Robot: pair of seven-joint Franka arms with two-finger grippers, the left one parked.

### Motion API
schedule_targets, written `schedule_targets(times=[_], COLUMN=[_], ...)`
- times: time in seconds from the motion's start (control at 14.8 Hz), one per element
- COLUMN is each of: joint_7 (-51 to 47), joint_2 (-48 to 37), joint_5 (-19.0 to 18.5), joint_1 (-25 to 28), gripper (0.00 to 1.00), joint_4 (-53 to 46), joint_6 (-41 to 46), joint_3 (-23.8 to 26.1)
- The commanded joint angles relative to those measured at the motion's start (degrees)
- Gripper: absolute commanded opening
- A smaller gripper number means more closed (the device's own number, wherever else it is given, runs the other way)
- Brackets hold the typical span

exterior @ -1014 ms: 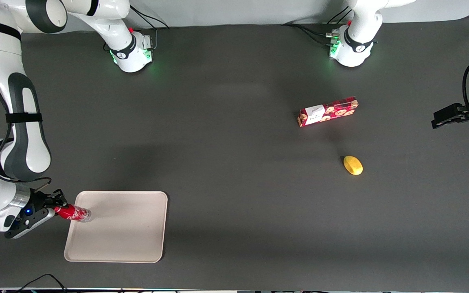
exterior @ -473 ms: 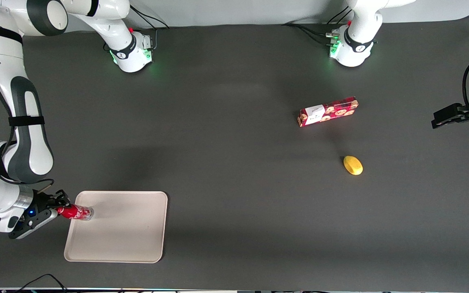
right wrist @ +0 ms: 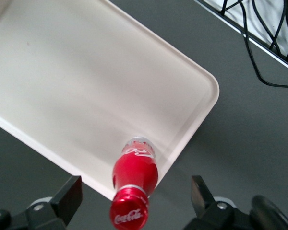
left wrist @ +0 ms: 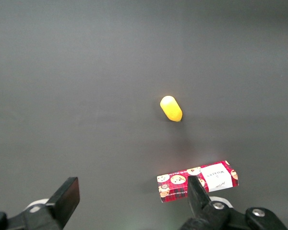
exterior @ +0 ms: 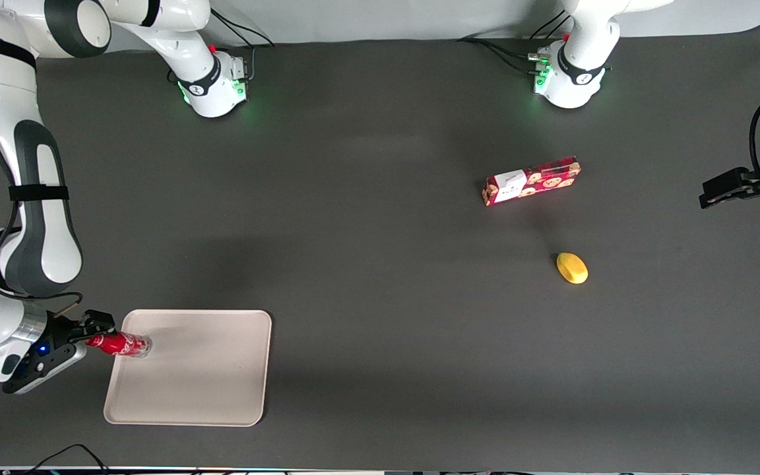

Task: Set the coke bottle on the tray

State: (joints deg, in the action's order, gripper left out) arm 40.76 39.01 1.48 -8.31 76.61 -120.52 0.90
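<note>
The coke bottle (exterior: 121, 344) (right wrist: 134, 172), red with a red cap and white lettering, stands upright on the beige tray (exterior: 202, 376) (right wrist: 86, 81), close to the rim at the working arm's end. My right gripper (exterior: 95, 332) (right wrist: 135, 188) is open just above the bottle's cap. Its two black fingers (right wrist: 71, 192) stand wide on either side of the cap with a clear gap, touching nothing.
A red cookie box (exterior: 531, 181) (left wrist: 198, 181) and a yellow lemon-like object (exterior: 572, 268) (left wrist: 171, 109) lie on the dark table toward the parked arm's end. Black cables (right wrist: 259, 57) run along the table edge near the tray.
The fingers have opened and let go of the bottle, which stays standing on the tray. The gripper has drawn back slightly away from the tray.
</note>
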Motion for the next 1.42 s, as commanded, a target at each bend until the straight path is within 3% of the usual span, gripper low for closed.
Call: schedule_targets(times=[0.0, 0.2, 0.41, 0.61, 0.74, 1.08, 1.22, 1.35], joint_7=[-21.51, -43.35, -42.87, -43.22, -43.48, -42.87, -42.78, -43.66], joint_2=[-4.71, -11.47, -20.78, -36.23, -41.71, -39.81, -41.28, -43.04], joint_5=[-0.51, -0.86, -0.77, -0.51, -0.77, -1.21, -1.65, -1.65], joint_1=[1.01, 1.63, 1.63, 2.86, 3.04, 1.72, 5.74, 7.43], gripper=[1.00, 1.00, 1.00, 1.00, 1.00, 1.00, 1.00, 1.00], joint_4=[-1.02, -0.85, 0.81, 14.40, 19.79, 13.84, 13.57, 14.35], joint_6=[9.92, 20.91, 31.81, 30.80, 29.21, 29.82, 31.21, 33.15], joint_3=[1.73, 5.34, 5.25, 3.77, 3.23, 2.54, -1.93, -3.01])
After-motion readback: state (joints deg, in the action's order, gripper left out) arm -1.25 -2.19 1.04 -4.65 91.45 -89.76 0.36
